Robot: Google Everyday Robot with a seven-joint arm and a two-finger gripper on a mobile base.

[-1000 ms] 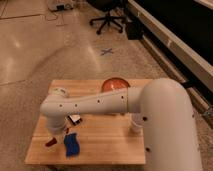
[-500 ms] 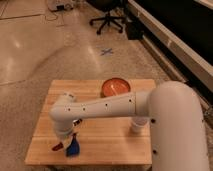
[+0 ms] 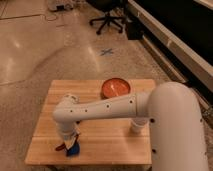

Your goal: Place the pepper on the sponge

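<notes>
The blue sponge (image 3: 74, 149) lies near the front left edge of the wooden table (image 3: 110, 135). A small dark red tip of the pepper (image 3: 60, 147) pokes out at the sponge's left side, under my wrist. My gripper (image 3: 69, 143) points down right over the sponge and the pepper, and the white wrist hides most of both. I cannot make out whether the pepper rests on the sponge or just beside it.
An orange plate (image 3: 116, 88) sits at the back middle of the table. My white arm (image 3: 115, 107) spans the table from the right. On the floor beyond are a black office chair (image 3: 107, 20) and a blue cross mark (image 3: 106, 51).
My gripper has moved toward the table's front edge and come down onto the blue sponge, carrying the red pepper along. The sponge is now mostly covered.
</notes>
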